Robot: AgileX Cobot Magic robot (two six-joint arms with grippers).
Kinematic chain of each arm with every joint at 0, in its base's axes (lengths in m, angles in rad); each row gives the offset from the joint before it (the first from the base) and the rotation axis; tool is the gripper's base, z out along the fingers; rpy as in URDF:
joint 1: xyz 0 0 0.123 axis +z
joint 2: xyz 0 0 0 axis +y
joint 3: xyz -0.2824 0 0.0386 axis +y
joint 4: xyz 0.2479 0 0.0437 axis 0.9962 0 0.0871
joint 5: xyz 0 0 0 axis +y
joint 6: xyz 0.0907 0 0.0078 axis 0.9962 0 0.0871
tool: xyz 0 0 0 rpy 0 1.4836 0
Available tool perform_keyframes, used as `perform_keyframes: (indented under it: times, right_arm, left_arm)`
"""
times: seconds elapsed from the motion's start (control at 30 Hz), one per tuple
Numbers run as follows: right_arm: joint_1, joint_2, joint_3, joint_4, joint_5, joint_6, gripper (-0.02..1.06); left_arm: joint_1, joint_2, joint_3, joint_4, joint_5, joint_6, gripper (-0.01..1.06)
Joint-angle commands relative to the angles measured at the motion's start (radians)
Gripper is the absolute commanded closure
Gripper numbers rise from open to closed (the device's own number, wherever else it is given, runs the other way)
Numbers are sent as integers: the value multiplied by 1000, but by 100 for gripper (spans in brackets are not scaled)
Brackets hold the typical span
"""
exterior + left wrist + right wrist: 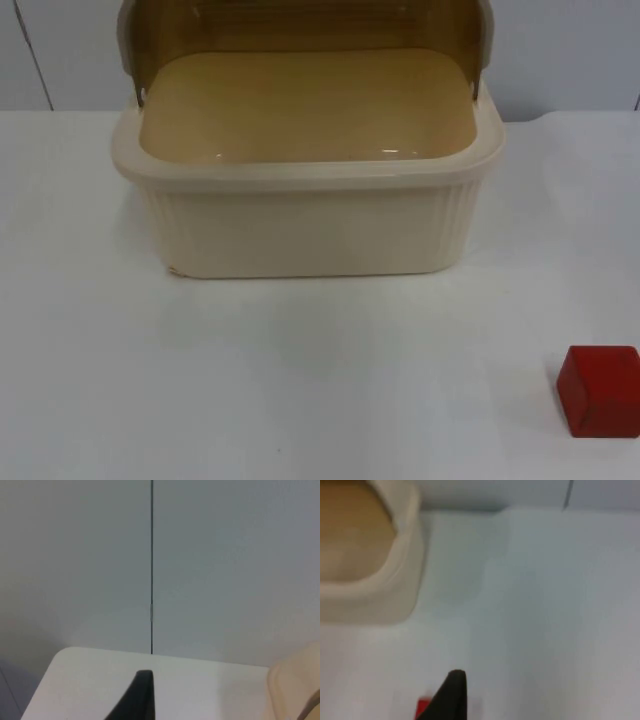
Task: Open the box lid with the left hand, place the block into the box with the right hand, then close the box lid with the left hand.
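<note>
A cream plastic box [305, 225] with ribbed, round-cornered walls stands at the far middle of the smooth white table [300, 380], its translucent brown lid [300, 25] raised, and a glossy red block [599, 390] lies near right; either gripper's state cannot be told.

A white table top [300, 380] spreads from nine to three o'clock in the top view, evenly lit, matte; at twelve o'clock it ends at a grey partition wall [225, 555]; a thin dark vertical seam [151, 565] splits that wall's panels.
</note>
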Motion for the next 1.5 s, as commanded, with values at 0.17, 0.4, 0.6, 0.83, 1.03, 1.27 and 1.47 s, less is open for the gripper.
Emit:
perform_keyframes:
  times: [0.17, 0.4, 0.6, 0.83, 1.03, 1.27, 1.47]
  right_arm:
    - [-5, 54, 172, 162, 31, -101, 1]
    - [59, 161, 198, 157, 25, -103, 1]
    - [338, 332, 198, -61, -134, 213, 1]
    - [500, 569, 198, -269, -345, 630, 1]
    - [510, 707, 201, -519, -372, 931, 1]
    - [510, 783, 232, -599, -506, 1086, 1]
    - [510, 833, 232, -651, -559, 1164, 1]
  left_arm:
    - [-4, -5, 0, 6, 13, -8, 0]
    - [-4, -5, 0, 14, 20, -8, 0]
    - [-4, -5, 0, 19, 22, -8, 0]
    - [-4, -5, 0, 37, 22, -8, 0]
    - [-4, -5, 0, 45, 22, -8, 0]
    - [-4, -5, 0, 49, 22, -8, 0]
    - [-4, -5, 0, 49, 22, -8, 0]
